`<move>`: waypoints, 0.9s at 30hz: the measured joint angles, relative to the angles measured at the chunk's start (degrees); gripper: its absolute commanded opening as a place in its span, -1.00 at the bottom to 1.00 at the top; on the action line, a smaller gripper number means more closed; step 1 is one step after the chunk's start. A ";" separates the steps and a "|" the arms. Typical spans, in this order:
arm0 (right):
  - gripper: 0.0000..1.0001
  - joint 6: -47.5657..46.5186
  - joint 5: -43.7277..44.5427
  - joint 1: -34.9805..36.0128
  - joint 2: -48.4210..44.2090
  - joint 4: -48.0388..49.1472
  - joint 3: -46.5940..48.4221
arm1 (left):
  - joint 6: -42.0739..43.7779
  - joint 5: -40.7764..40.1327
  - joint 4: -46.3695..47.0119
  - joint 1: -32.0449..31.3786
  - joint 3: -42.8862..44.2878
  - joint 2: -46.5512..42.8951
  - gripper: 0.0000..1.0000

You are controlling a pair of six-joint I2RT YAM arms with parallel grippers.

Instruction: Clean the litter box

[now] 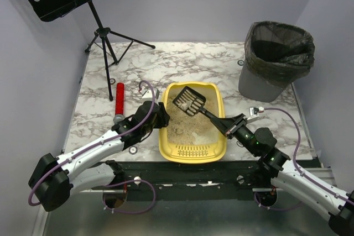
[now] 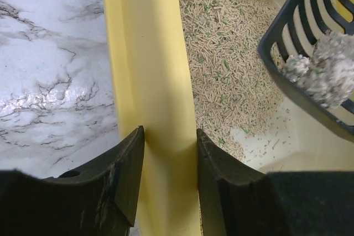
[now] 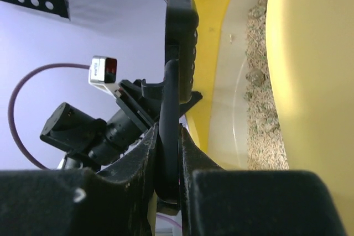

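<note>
Closest to the lens, your left gripper (image 2: 168, 139) is pinched onto the left rim of the litter box (image 1: 164, 136), 1 finger outside and 1 inside, steadying it. Your right gripper (image 3: 167, 153) is clamped tight on the handle of the black scoop (image 1: 189, 102) over the box's right rim, and the scoop head hovers above the far half of the box.

Progress-wise I'd call it partway. The scoop carries a pale clump (image 2: 327, 75), looks like 2 lumps, but that load hasn't reached the grey bin (image 1: 276, 62) beyond the box's far right corner. Can't tell if more clumps hide in the litter (image 2: 227, 64).

Count: 1 box, 1 scoop, 1 bin, 2 grippers, plus 1 red tube (image 1: 119, 99) left of the box.
</note>
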 measured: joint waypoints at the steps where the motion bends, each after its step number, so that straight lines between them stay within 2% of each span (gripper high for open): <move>1: -0.99 0.00 0.57 0.02 -0.35 0.07 -0.02 | -0.04 0.02 0.00 0.00 0.00 -0.04 -0.07; 10: -0.99 0.61 -1.62 0.00 0.48 5.27 -4.59 | -0.17 0.13 0.07 0.00 -0.11 -0.17 -0.07; 17: -0.99 -0.72 -2.12 0.02 -0.31 1.09 -3.06 | -0.15 0.15 0.09 0.00 -0.11 -0.13 -0.07; 20: -0.99 -0.15 -2.78 -0.02 -4.04 -1.42 -3.82 | -0.15 0.13 0.09 0.00 -0.11 -0.13 -0.07; 25: -0.99 1.09 0.94 -0.11 -12.79 -0.76 -5.09 | -0.13 0.13 0.07 0.00 -0.11 -0.20 -0.07; 27: -0.99 0.96 1.66 -0.09 -16.26 -3.58 -4.87 | -0.15 0.09 0.04 0.00 -0.17 -0.31 -0.07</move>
